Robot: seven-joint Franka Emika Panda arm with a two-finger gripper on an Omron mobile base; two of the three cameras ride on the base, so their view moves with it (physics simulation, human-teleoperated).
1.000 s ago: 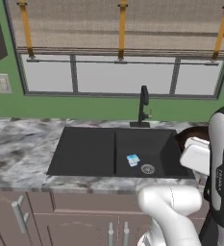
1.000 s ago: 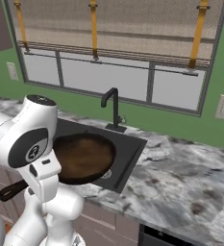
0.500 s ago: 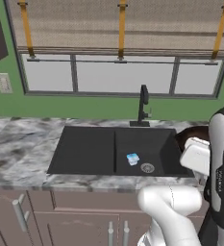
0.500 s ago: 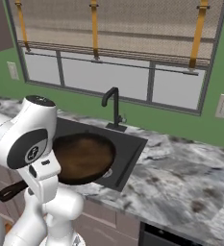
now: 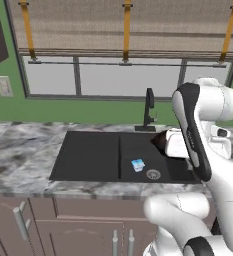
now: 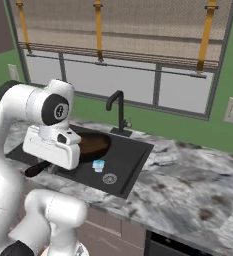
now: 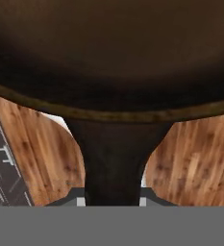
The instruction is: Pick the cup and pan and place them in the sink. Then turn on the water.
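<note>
matt dark pan [image 7: 113, 53], black matt sink [image 5: 90, 157], marbled counter [image 6: 188, 185]

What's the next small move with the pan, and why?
Probably carry the pan a little further over the sink and lower it. The hand view has the handle running down into the gripper, so it seems held. In the right base view the pan hangs above the basin with the light blue cup below it.
</note>
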